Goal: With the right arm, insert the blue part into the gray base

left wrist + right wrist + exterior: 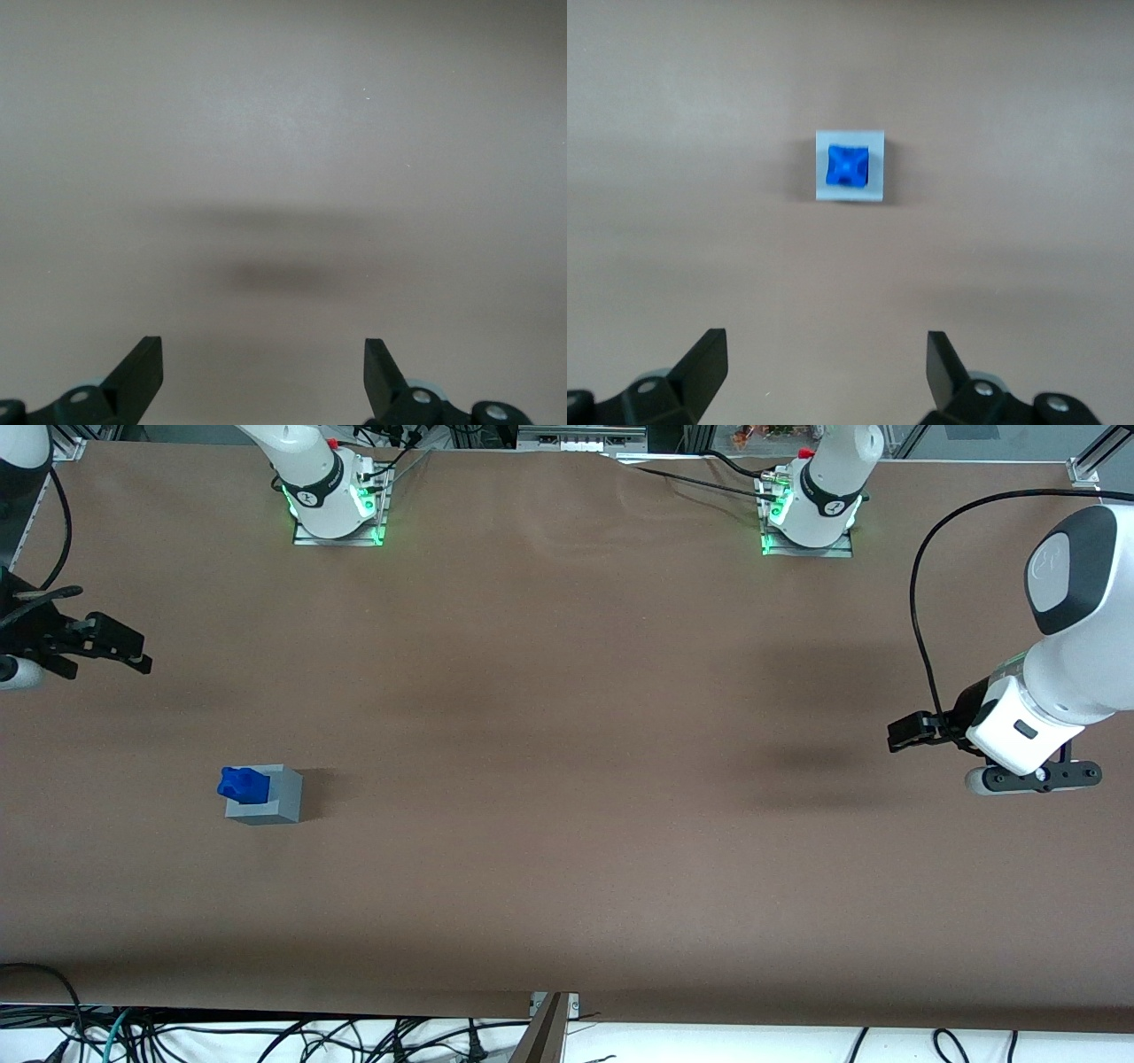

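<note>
- Brown-covered table [567,886] fills the front view, and its near edge is the closest thing to that camera. Its surface is plain and matte, with soft shadows across the middle.
- The right arm [22,447] enters at about ten o'clock in the front view, at the working arm's end of the table. A white link, a black sleeve and a looped black cable show at the picture's edge.
- The gripper [124,646] hangs above the table and holds nothing. The right wrist view shows it [827,363] spread wide, with only bare table between its two black fingers [709,363]. It is well apart from the blocks, at about ten o'clock from them in the front view and farther from the front camera than they are.
- The gray base [276,802] stands flat on the table at about eight o'clock from the table's middle. Nothing touches it from outside, and in the right wrist view its pale rim [877,168] frames the recess.
- The blue part [242,784] sits in that recess. In the front view its notched top stands above the cube's top face, and in the right wrist view it [849,166] lies inside the gray rim.
</note>
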Available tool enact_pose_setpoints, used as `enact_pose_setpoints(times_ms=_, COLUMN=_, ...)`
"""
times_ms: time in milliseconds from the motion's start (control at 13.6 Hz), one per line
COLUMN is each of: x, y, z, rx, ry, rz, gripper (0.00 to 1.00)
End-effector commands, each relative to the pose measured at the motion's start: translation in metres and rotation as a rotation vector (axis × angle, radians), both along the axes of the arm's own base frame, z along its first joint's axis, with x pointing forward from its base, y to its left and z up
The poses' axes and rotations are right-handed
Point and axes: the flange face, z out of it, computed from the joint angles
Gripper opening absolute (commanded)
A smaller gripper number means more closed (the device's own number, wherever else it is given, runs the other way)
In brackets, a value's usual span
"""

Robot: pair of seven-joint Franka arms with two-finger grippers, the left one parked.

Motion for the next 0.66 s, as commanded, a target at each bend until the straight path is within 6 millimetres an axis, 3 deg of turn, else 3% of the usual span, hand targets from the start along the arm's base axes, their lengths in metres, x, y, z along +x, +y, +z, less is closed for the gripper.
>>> enact_pose_setpoints(times_ms=0, x=-0.023, y=0.000, z=-0.002, rx=-0.006, ry=-0.010, rz=-0.056, gripper=1.00)
enact_pose_setpoints(times_ms=590, x=-0.014, y=-0.006, z=-0.006, rx=-0.008, ry=0.016, rz=-0.051, gripper=1.00)
